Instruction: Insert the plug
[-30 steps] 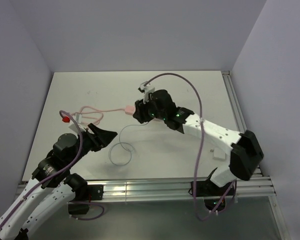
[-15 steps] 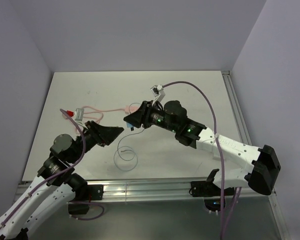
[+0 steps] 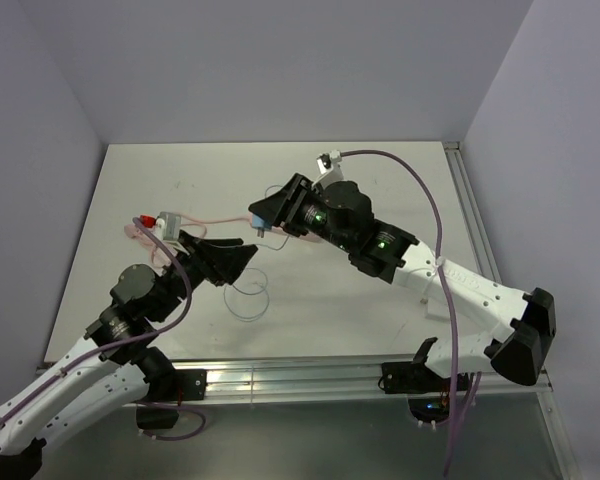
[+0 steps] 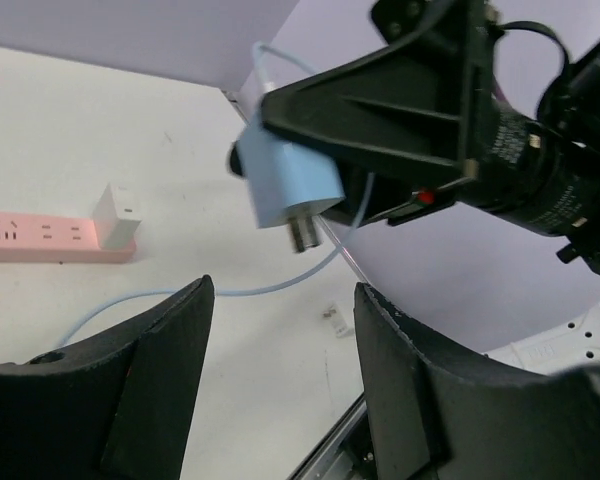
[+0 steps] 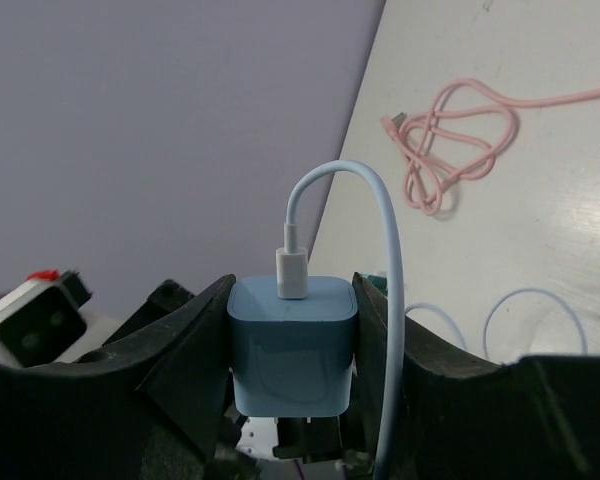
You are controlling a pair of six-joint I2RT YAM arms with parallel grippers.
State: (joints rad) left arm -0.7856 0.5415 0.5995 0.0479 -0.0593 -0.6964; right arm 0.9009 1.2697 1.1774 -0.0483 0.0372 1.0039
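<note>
My right gripper is shut on the light-blue plug and holds it in the air above the table's middle. In the right wrist view the plug sits square between the fingers, and its pale cable arches out of the top. In the left wrist view the plug hangs prongs down, above and beyond my left gripper. My left gripper is open and empty just below and to the left of the plug. The cable loops lie on the table. The pink power strip lies flat with a white adapter in it.
The strip's pink cord lies bunched at the left. A small tag lies on the white table. Grey walls close in on three sides. A metal rail runs along the near edge.
My right gripper has come up higher with the plug. My left gripper has moved right and forward, closer to the plug. The cable loops have shifted.
</note>
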